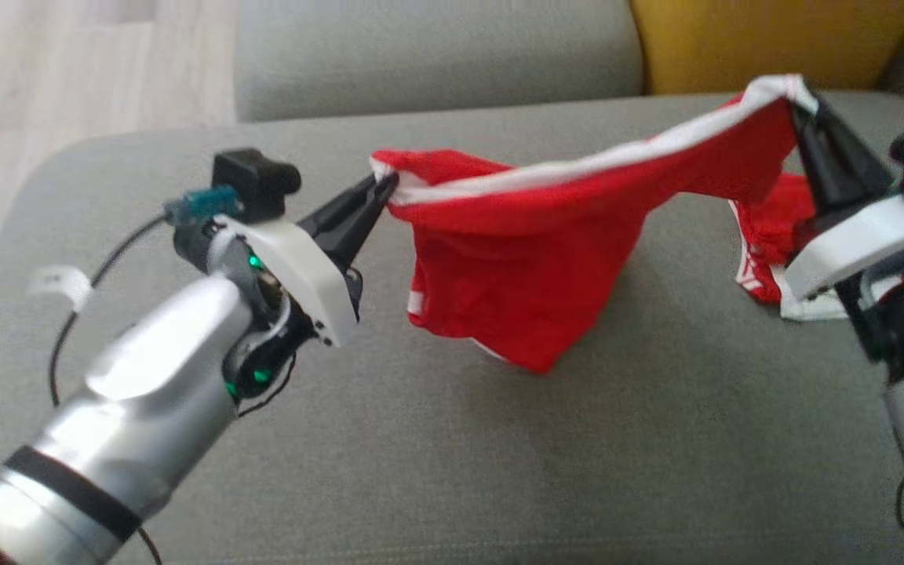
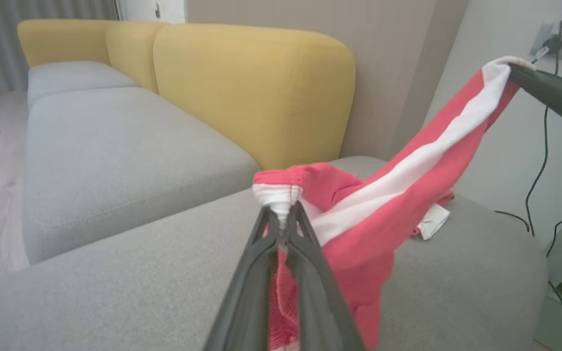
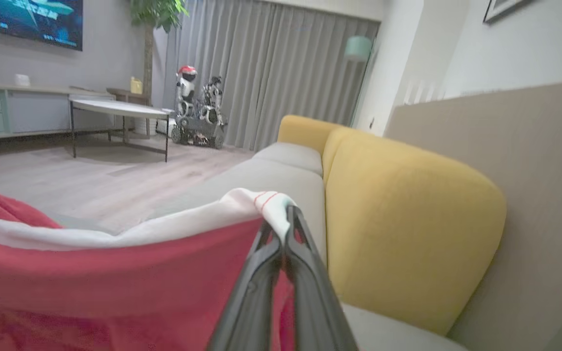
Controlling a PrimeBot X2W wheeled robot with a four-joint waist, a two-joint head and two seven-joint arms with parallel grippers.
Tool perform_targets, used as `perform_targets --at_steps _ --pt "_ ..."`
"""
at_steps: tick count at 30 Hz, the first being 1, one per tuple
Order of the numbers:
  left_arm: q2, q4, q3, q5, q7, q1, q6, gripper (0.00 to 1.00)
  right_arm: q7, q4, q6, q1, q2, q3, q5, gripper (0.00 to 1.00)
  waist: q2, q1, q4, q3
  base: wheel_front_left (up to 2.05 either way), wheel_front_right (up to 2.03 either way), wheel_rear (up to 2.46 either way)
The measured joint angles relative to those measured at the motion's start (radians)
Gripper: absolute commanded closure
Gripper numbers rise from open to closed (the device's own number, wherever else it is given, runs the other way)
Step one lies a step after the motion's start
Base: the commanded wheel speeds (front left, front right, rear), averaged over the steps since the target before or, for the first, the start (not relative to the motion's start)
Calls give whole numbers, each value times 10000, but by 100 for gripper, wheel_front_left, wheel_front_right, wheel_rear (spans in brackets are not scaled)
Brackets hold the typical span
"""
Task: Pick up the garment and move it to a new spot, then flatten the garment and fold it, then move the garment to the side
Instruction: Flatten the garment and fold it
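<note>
The red garment [image 1: 523, 259] hangs soft, light and limp above the grey sofa seat [image 1: 421, 471]. Its white band [image 1: 577, 166] is pinched at the left end by the left jaws and at the far right by the right jaws. That firmer band probably suits gripping best.

Matt red cloth garment [image 1: 515, 259]
</note>
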Motion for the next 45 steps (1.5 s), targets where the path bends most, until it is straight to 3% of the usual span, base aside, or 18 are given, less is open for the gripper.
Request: perform_targets --at_steps 5,14,19,23,28,33,36,37,42,45 --pt "815 -1783 334 -433 738 -15 819 100 236 -648 0 -277 -280 21 -6 100 0 0 355 -489 0 0 0" --pt "2443 -5275 775 -748 1937 363 2464 100 1605 -2754 0 87 -508 -696 -196 100 0 0 663 -712 0 0 0" --pt "2840 -6159 932 -817 2642 195 2961 100 2370 -3423 0 74 -665 -757 -100 100 0 0 700 -388 0 0 0" --pt "2817 -5756 1135 -930 3154 -555 2940 100 2731 -2989 0 -1081 -863 -75 372 100 0 0 666 90 0 0 0" --pt "2554 -4355 1559 -587 3302 -2675 2550 100 2683 -1672 0 -4426 -1241 949 729 100 0 0 577 1298 0 0 0" --pt "1818 -2167 2261 84 2368 -5079 2040 100 1248 341 0 -8162 -1233 2000 -19 100 0 1 501 2805 0 0 0" --pt "1363 -828 2529 376 1588 -6201 1699 100 190 1919 0 -9584 -838 2000 -489 100 -1 3 485 3621 0 0 0" --pt "1363 -828 2529 376 1588 -6201 1699 100 190 1919 0 -9584 -838 2000 -489 100 -1 3 485 3621 0 0 0" --pt "596 899 2700 777 334 -6992 1407 100 -1252 4199 2 -10256 98 1680 -1302 100 -1 4 547 4598 0 0 0" --pt "257 2132 2520 779 -4 -6848 815 100 -1948 5659 2 -10160 771 1801 -1358 100 -1 5 623 4977 0 0 0"
